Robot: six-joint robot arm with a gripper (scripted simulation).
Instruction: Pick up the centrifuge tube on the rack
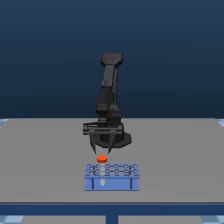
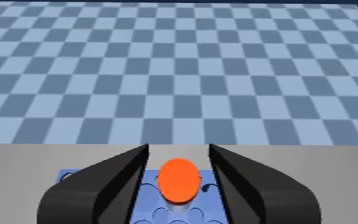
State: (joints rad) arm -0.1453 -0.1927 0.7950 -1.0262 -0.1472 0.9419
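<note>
The black robot gripper [image 1: 102,150] hung right over the small blue rectangular rack [image 1: 112,177] on the flat grey desk [image 1: 45,160], fingertips pointing down. And there was the target: the slim pale centrifuge tube with its round orange-red cap [image 1: 102,159] stood upright in a hole towards the exterior view's left end of the rack, cap poking just above the top. The wrist view showed why the arm sat there: the orange cap [image 2: 178,180] lay squarely between the two dark fingers [image 2: 122,175]. The jaws stood apart, either side of the cap, not touching it. Lined up for a straight pinch, by the look of it, with the tube not yet lifted.
</note>
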